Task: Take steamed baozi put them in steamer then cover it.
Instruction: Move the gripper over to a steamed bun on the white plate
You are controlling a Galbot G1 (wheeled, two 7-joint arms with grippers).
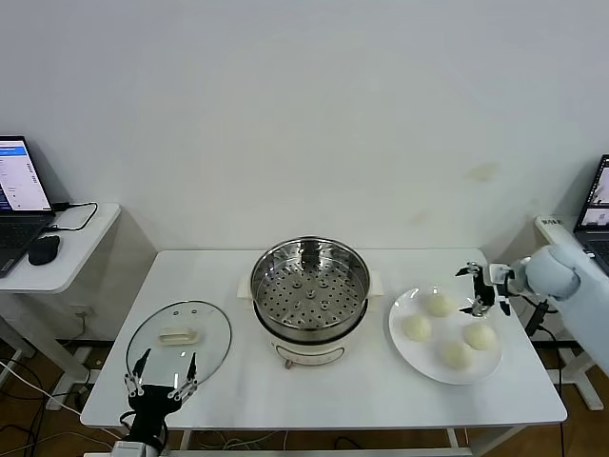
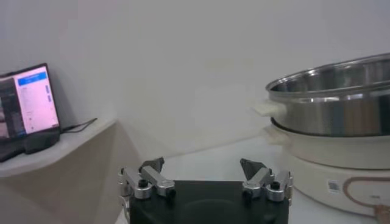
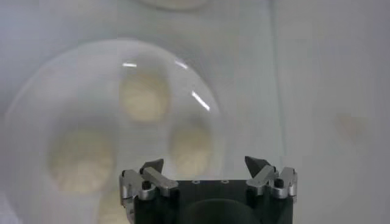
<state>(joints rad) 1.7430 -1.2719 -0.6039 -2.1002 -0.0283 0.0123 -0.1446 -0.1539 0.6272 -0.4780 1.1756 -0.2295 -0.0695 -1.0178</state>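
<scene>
Head view shows four small round off-white steamed buns [image 1: 440, 305] lying on a flat white round plate [image 1: 403, 345] at the right of the white bench [image 1: 381, 400], all four apart from one another. At the bench's middle stands the round shiny steel steamer pot [image 1: 309, 286] with a perforated tray inside, on a cream-white base, uncovered. The round clear glass lid [image 1: 179, 335] with its cream-white flat handle lies flat at the near left. The right tool [image 1: 483, 286] hovers over the plate's far right part, fingers spread, pinching nothing. The left tool [image 1: 162, 377] sits at the near left edge beside the lid, fingers spread too.

Right wrist view looks down on the plate and buns, soft and blurred, one bun cut off by the tool body. Left wrist view gives the steamer's side wall and base, cut off at the frame edge, and an open laptop [image 2: 27, 103] on a side table [image 2: 55, 152]; the lid is hidden from it.
</scene>
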